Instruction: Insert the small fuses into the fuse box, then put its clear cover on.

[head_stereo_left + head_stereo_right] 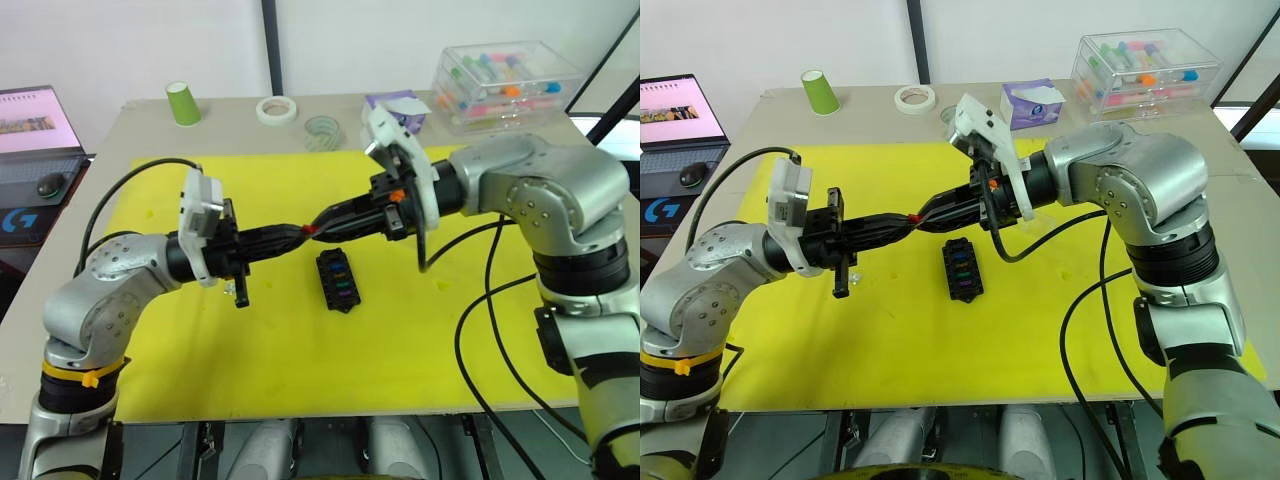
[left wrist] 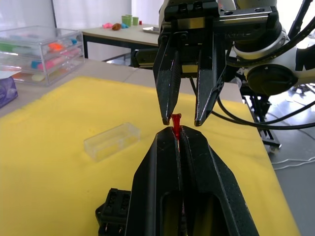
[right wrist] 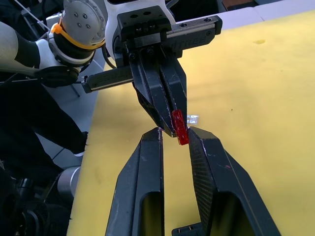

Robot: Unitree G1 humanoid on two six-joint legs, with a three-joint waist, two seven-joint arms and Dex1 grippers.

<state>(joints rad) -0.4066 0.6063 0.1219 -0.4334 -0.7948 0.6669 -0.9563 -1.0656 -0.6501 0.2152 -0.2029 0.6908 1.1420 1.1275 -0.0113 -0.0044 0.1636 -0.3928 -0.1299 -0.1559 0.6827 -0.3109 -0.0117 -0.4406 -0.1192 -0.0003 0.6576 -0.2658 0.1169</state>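
Yellow matting covers the worktop [image 1: 180, 370]; above the part-filled fuse box [image 1: 337, 281], left claw [image 2: 176, 135] pinches a red fuse [image 2: 175, 119], right claw [image 3: 174, 132] gapes around it. Clear cover [image 2: 111, 141] lies unfitted nearby.

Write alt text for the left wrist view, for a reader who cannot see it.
The left gripper, jaws shut on a small red blade fuse, offers it to the right gripper, whose open jaws straddle its tip. Beneath lie a yellow mat, a small clear rectangular plastic cover and a black fuse box.
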